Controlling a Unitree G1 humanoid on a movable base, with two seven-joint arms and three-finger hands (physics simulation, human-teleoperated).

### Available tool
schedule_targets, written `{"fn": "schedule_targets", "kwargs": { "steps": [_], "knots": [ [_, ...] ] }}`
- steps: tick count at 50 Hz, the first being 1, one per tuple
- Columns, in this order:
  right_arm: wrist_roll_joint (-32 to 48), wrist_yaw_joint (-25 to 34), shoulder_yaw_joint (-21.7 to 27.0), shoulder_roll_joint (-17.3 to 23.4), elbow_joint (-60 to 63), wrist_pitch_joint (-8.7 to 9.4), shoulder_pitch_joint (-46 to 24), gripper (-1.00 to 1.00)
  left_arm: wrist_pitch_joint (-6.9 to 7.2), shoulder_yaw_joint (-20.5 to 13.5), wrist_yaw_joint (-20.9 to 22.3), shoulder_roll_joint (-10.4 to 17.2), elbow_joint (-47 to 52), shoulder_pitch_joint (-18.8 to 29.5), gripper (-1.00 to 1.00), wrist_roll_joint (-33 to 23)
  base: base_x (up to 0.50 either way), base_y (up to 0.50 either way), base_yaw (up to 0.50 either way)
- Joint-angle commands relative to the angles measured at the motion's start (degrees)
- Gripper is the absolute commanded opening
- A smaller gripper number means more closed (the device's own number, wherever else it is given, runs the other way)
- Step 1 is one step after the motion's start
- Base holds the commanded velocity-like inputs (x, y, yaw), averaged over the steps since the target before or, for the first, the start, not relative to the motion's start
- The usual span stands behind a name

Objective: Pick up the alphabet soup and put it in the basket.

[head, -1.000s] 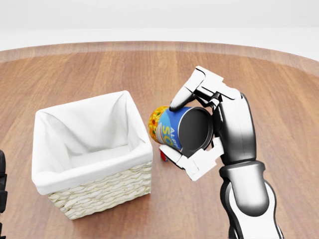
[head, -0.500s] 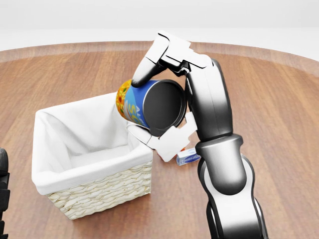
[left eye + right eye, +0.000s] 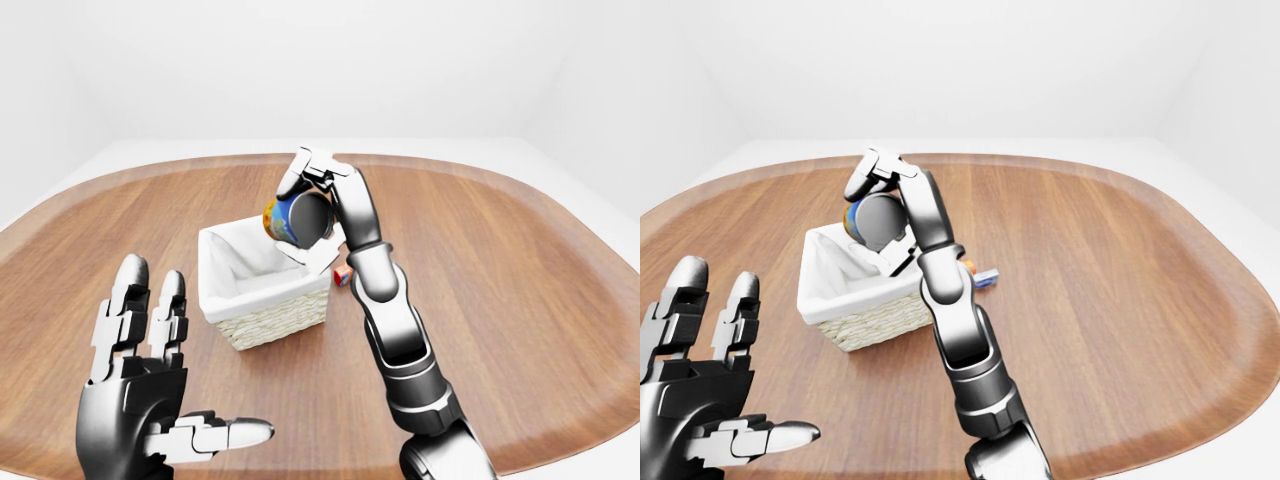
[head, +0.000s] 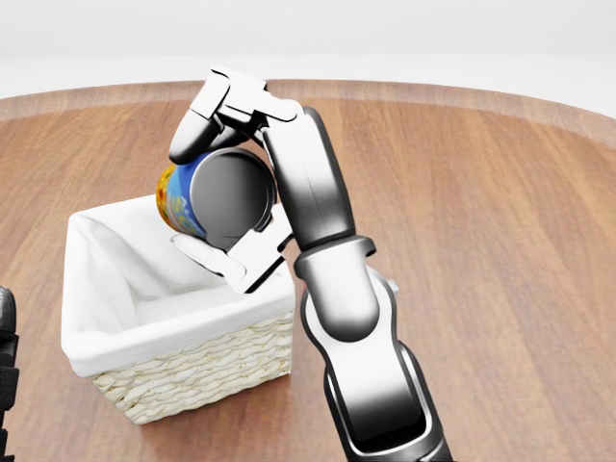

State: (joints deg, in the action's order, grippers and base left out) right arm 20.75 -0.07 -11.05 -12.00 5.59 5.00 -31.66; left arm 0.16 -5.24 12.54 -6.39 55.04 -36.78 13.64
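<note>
My right hand [image 4: 214, 197] is shut on the alphabet soup can [image 4: 219, 199], which lies on its side with its dark end toward the head camera and its blue and orange label showing at the left. The can hangs above the right part of the white-lined wicker basket [image 4: 192, 371], over its rim. In the left-eye view the same can [image 3: 296, 220] sits above the basket [image 3: 275, 318]. My left hand [image 3: 165, 385] is open, low at the left, far from both.
A small red box and a small blue and white one lie on the wooden table [image 4: 520, 250] just right of the basket, partly hidden behind my right arm. The table's rounded edge runs along the top of the head view.
My right hand has carried the can up and to the left, from beside the basket's right wall to above its opening. The left hand has stayed put.
</note>
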Motion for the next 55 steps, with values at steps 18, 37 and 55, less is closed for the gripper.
{"fn": "schedule_targets", "kwargs": {
  "steps": [18,37,55],
  "knots": [
    [2.8,-4.3,-0.8,-6.1,-15.3,0.0,-8.0,-1.0,-1.89,4.3,-2.0,2.9,-0.9,-1.2,1.0,-1.2,0.0,0.0,0.0],
    [2.7,-7.3,-0.4,-8.0,-26.3,0.0,-11.1,-1.0,-3.0,5.3,-2.7,4.2,-0.9,-2.0,1.0,-1.0,0.0,0.0,0.0],
    [1.4,-11.9,2.0,-8.0,-42.4,0.0,-18.3,-1.0,-2.2,3.7,-1.6,3.5,0.3,-2.4,1.0,0.4,0.0,0.0,0.0]
  ]
}}
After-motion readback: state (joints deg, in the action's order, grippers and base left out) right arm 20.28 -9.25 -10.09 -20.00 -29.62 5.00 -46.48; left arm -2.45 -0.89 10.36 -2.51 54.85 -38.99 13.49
